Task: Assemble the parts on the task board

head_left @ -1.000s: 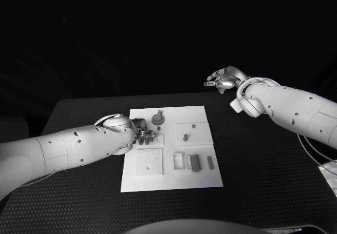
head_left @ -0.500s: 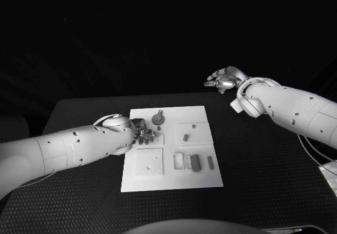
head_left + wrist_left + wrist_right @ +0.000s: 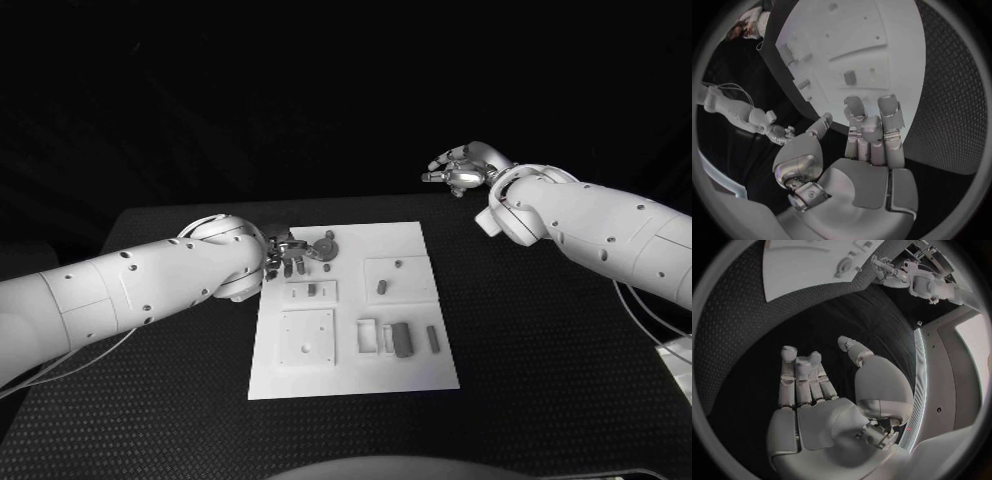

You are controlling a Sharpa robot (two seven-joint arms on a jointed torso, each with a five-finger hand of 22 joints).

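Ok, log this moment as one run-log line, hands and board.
left hand: open, over task board far-left edge, holds nothing | right hand: open, raised beyond the table | parts: lying on board

No text, label, brand, number or sign is showing legibly anywhere: nothing is reading on the task board (image 3: 411, 232), on its parts, on the white arms or on the black surface (image 3: 534, 350)
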